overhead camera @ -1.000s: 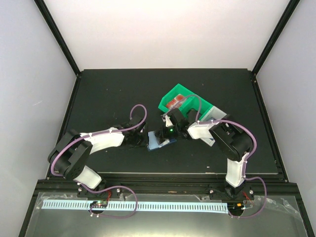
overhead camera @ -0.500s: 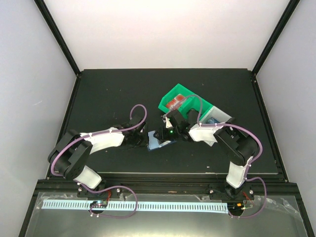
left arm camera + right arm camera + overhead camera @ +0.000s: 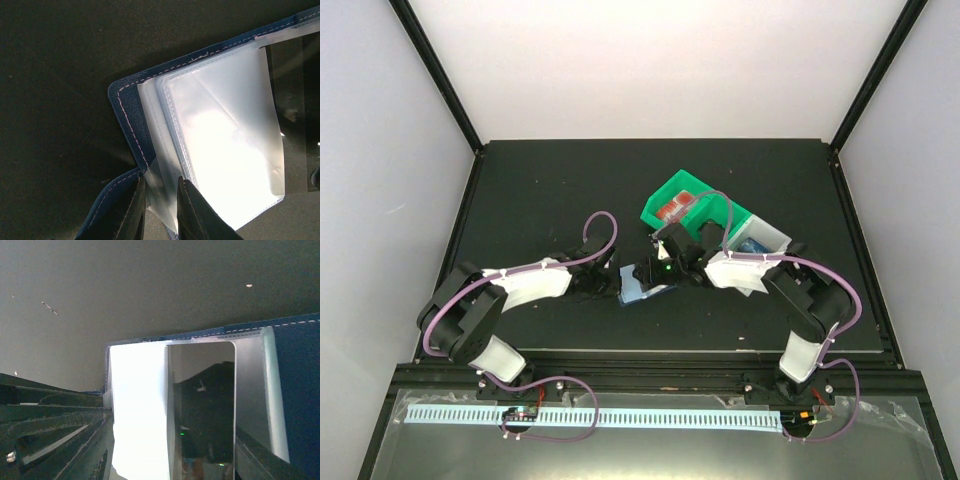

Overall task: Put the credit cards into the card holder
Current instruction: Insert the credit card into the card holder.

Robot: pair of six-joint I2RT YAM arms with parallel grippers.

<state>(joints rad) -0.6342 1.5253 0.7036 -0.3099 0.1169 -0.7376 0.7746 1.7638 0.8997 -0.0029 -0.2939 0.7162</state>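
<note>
black tabletop under pale walls. left tool is pinched on a clear sleeve corner of the open blue card holder, near the middle. right tool hangs over it, grip unclear; dark card lies against its sleeves. green tray holds a red card.

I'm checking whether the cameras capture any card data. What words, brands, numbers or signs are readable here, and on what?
No text can be read in any view.
The red-and-white credit card in the green tray has print that is too small to read.
The card holder shows only stitching and blank clear sleeves.
The glossy credit card at a sleeve shows only reflections.
</note>
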